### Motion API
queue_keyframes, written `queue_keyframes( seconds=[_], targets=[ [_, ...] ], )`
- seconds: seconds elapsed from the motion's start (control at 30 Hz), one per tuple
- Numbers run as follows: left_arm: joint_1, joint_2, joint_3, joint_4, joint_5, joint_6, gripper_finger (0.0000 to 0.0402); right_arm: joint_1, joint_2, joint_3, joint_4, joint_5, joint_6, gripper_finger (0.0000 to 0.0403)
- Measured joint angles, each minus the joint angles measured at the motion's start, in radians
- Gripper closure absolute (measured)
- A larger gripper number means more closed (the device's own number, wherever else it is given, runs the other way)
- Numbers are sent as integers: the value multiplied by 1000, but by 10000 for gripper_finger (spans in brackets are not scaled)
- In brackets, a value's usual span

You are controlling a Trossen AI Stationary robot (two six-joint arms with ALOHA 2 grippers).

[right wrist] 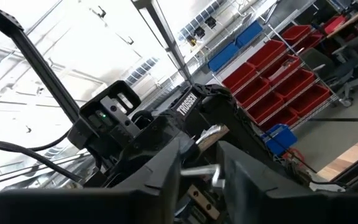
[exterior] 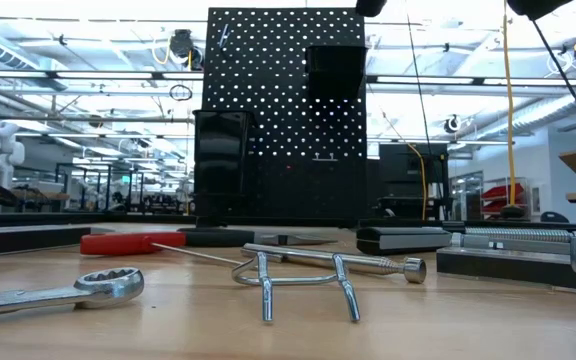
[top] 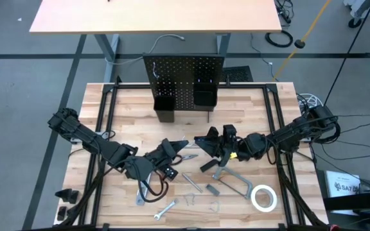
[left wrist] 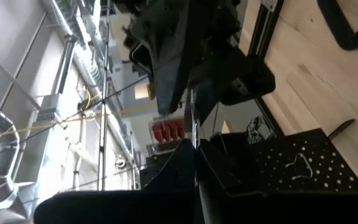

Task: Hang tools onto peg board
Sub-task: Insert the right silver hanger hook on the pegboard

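The peg board [top: 184,80] stands upright at the middle of the tabletop's [top: 127,109] far edge, two black bins [top: 203,94] on its front. Mid-tabletop, the left gripper [top: 180,146] and the right gripper [top: 202,142] meet tip to tip. The left gripper's fingers are pressed together on a thin silver wire hook. The right gripper's fingers [right wrist: 160,168] stand slightly apart around a small silver piece [right wrist: 199,169], and whether they pinch it I cannot tell. Between the grippers and the front edge lie the silver wrench [exterior: 63,293], red-handled pliers [exterior: 128,243], loose hooks [exterior: 303,280], grey hacksaw and, toward the front right corner, white tape roll [top: 263,197].
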Motion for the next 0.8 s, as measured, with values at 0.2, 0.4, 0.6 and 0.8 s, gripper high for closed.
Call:
queue_keyframes(
  seconds=[0.2,0.4,0.6,0.8],
  targets=[
    [8,0,0,-1,20,0,401,-1,0,0,-7,8,-24,365],
    [21,0,0,-5,20,-1,401,-1,-1,0,1,18,-61,394],
    [20,1,0,-7,23,-74,370,1,-2,1,-17,26,-150,398],
    [-13,1,0,-7,35,-174,310,5,-3,2,-63,0,-294,400]
  ],
)
